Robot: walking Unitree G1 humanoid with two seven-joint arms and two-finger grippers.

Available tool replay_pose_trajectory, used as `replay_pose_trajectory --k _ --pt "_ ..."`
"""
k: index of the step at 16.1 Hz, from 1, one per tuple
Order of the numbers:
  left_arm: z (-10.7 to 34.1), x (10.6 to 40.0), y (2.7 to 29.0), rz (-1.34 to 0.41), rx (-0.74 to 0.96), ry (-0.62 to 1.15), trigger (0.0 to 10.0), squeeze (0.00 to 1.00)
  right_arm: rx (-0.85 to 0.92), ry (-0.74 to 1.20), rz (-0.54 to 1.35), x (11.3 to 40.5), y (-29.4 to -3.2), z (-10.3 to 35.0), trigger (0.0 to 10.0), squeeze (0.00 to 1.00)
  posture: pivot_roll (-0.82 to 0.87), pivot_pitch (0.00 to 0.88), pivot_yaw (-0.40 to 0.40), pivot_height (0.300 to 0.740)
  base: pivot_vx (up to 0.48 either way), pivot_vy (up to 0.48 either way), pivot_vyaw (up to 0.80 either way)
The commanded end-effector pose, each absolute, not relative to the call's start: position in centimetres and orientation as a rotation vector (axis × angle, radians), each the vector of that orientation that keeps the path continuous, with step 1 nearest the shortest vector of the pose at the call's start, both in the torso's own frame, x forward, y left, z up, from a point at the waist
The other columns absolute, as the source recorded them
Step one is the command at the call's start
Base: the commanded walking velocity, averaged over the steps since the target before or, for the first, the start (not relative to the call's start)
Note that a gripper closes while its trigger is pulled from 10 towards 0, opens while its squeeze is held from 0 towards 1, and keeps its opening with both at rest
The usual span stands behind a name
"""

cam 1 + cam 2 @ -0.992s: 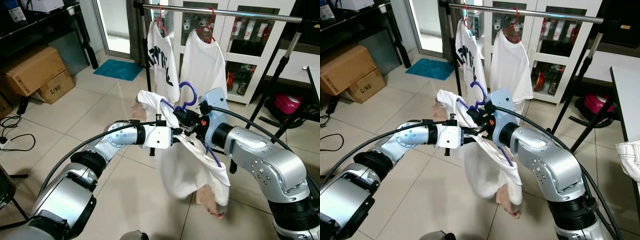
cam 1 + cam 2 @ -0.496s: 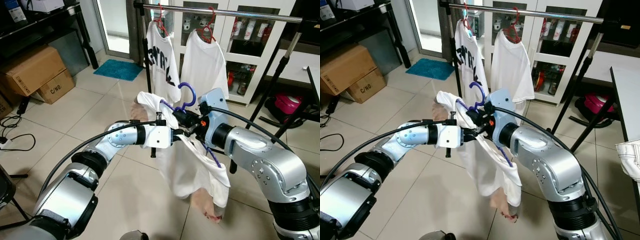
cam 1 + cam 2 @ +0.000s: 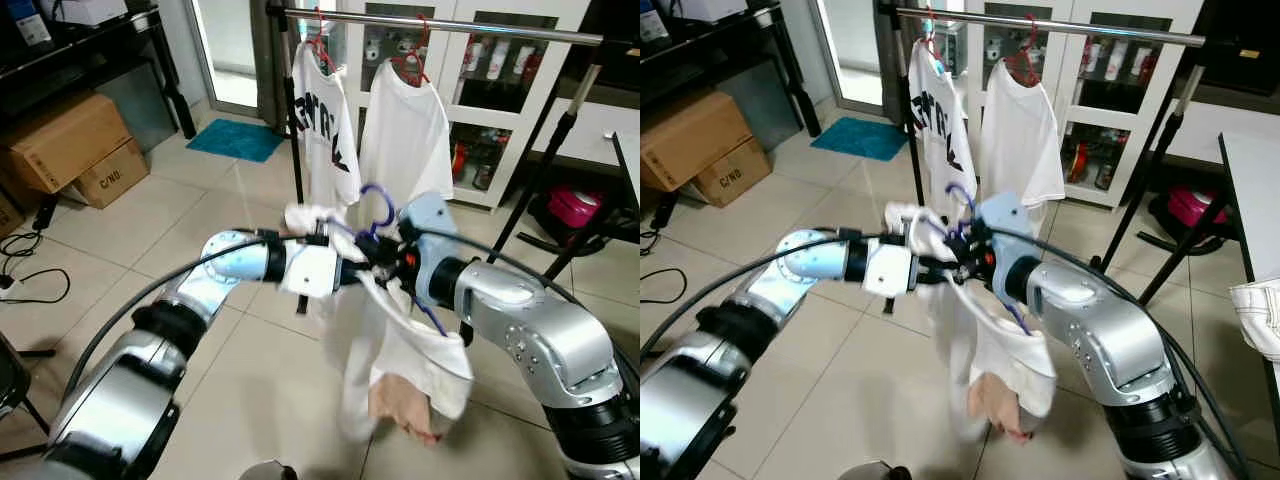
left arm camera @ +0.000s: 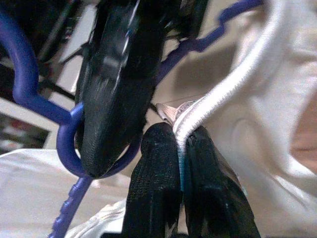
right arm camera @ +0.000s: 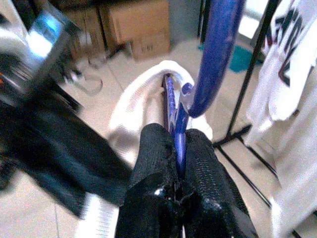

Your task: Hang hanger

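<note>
Both grippers meet mid-air: my right gripper (image 5: 178,163) is clamped on the blue hanger (image 3: 378,205) just under its hook, and my left gripper (image 4: 181,163) is pinched on the white shirt (image 3: 400,340) at the collar. The hook points up, and the rail (image 3: 450,26) lies above and ahead, holding the two hung shirts (image 3: 405,130), so I judge the right arm carries the lift.

I read "C/NO." on the smaller cardboard box (image 3: 108,174) | dark letters on the hanging shirt (image 3: 326,130), not legible to me
</note>
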State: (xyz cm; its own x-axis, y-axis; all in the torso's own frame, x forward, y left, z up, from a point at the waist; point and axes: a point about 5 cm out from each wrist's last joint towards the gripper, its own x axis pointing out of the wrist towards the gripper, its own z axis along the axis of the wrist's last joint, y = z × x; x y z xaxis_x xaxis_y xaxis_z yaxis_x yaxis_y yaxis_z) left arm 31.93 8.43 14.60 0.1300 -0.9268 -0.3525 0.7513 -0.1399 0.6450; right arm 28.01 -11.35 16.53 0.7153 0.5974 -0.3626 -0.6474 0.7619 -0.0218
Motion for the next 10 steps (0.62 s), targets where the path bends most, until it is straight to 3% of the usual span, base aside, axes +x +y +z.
replay_pose_trajectory --k 1,8,10 --pt "15.4 32.1 8.7 -1.478 0.897 -0.269 0.0 0.0 -0.182 0.378 0.701 27.9 -11.3 16.1 10.0 0.0 -0.12 0.0 0.1 0.74 0.0 0.0 0.0" --pt "16.1 32.9 10.9 -1.427 0.975 -0.169 0.0 0.0 -0.296 0.469 0.809 26.4 -12.2 15.0 10.0 0.0 -0.12 0.0 0.099 0.74 0.0 0.0 0.0" --pt "16.1 32.8 10.8 -1.431 0.965 -0.163 0.0 0.0 -0.22 0.417 0.893 26.0 -11.6 16.0 10.0 0.0 -0.12 0.0 0.102 0.74 0.0 0.0 0.0"
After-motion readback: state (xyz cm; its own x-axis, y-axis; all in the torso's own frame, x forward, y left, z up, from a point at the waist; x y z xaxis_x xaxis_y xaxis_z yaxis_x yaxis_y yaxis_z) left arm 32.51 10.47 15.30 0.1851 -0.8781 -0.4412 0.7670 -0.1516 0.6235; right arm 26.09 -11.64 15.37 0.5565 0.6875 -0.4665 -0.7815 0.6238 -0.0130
